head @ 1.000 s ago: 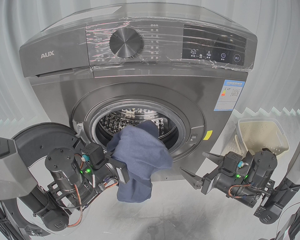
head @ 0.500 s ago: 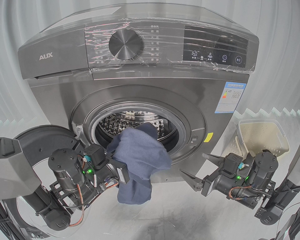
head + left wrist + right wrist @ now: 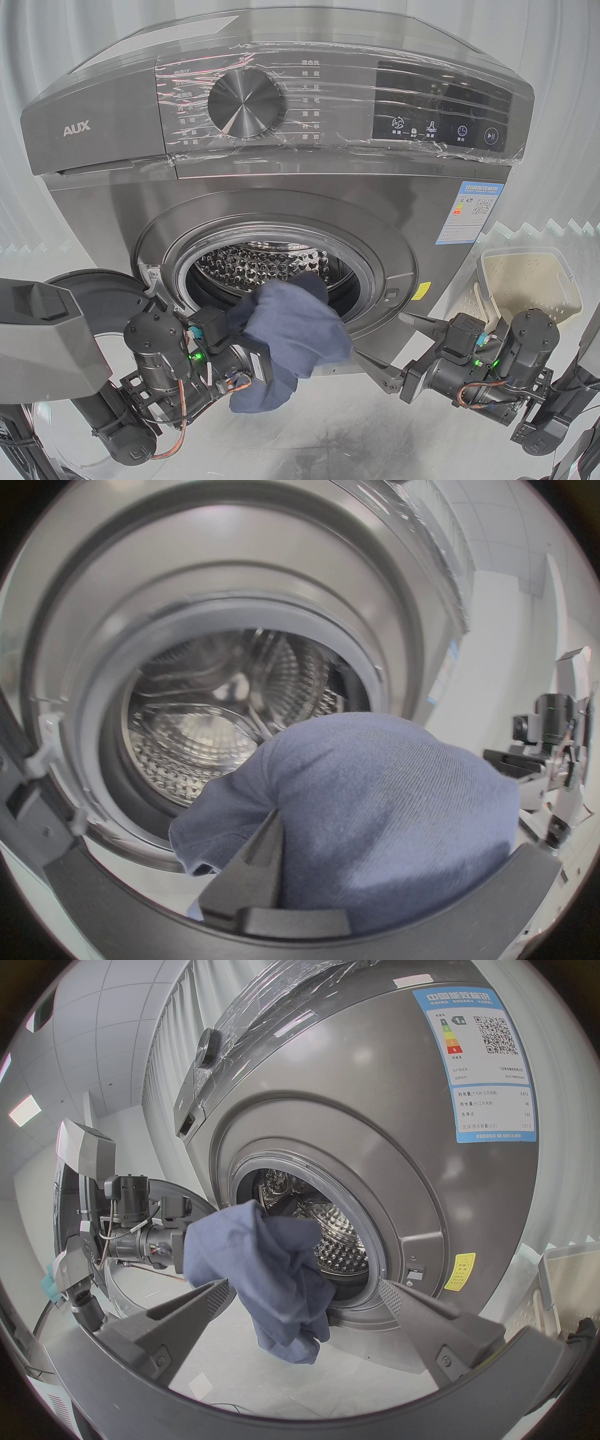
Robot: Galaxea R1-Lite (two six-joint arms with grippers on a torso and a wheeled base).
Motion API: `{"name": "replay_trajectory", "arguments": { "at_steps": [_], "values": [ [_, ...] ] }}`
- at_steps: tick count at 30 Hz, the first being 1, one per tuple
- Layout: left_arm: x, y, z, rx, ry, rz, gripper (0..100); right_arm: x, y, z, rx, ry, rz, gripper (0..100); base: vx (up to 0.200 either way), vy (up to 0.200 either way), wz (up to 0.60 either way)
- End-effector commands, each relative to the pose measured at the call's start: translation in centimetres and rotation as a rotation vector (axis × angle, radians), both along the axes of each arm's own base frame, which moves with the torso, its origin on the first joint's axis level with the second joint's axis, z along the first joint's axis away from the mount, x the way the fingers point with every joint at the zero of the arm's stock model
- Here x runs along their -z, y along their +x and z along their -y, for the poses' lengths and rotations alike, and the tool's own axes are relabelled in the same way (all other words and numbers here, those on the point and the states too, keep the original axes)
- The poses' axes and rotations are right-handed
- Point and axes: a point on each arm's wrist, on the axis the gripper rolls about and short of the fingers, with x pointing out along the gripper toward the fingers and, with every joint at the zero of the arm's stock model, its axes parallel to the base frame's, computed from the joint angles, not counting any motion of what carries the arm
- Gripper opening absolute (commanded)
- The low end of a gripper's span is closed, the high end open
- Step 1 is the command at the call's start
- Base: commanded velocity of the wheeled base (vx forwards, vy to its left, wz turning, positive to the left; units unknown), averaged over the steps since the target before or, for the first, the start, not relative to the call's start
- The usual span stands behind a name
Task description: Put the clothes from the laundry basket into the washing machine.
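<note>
Gripping cloth (image 3: 300, 325) with left end effector (image 3: 281, 350) at washer (image 3: 400, 206) mouth, perhaps touching rim. Holding right end effector (image 3: 382, 339) spread wide near basket (image 3: 565, 275)

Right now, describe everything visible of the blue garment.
The blue garment is soft, fine-knit cloth, bunched and creased. The left gripper holds it before the washing machine's open porthole: its top stands level with the drum mouth, the rest hangs below the rim, off the floor. Contact with the rim is unclear.
</note>
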Motion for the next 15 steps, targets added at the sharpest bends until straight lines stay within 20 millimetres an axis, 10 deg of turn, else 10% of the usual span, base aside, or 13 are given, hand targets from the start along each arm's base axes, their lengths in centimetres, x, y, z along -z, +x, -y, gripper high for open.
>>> {"name": "replay_trajectory", "arguments": {
  "at_steps": [1,15],
  "values": [
    [2.1,0.8,0.9,0.040,0.028,-0.050,0,-0.1,-0.1,0.0,-0.004,0.001,0.001,100,0.000,0.000,0.00],
    [5.8,10.7,2.5,-0.104,-0.040,0.026,0,-0.1,-0.1,0.0,-0.002,0.002,0.002,100,0.000,0.000,0.00]
  ]
}}
